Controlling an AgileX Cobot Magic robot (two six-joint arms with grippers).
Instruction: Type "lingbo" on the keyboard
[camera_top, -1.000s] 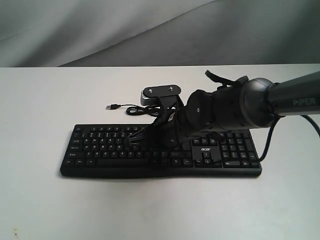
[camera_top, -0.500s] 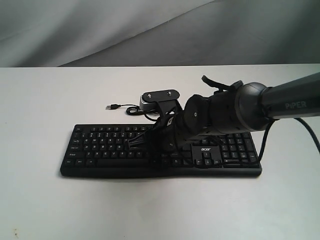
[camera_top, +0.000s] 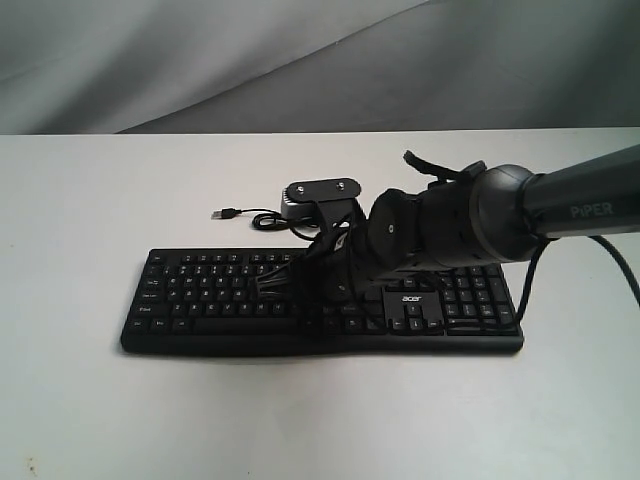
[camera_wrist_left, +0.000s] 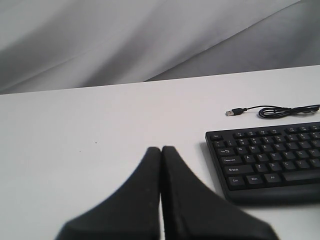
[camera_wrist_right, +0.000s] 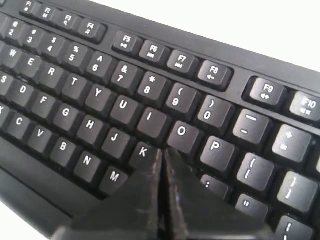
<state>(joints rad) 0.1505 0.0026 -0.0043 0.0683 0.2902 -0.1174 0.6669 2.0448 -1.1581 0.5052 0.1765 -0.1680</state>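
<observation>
The black keyboard lies flat on the white table, its number pad toward the right. My right gripper reaches in from the right and is shut, with its tips low over the middle of the letter rows. In the right wrist view the right gripper points between the K key and the O key; the key under the tips is hidden. My left gripper is shut on nothing above bare table, off the keyboard's Esc-side end. It does not show in the exterior view.
The keyboard's thin USB cable coils loose on the table behind it, its plug lying unplugged. The right arm's bulky wrist hangs over the keyboard's right half. A grey backdrop rises behind the table's far edge.
The right arm sank a little toward the keys a second ago. Over the last half second it has barely moved.
</observation>
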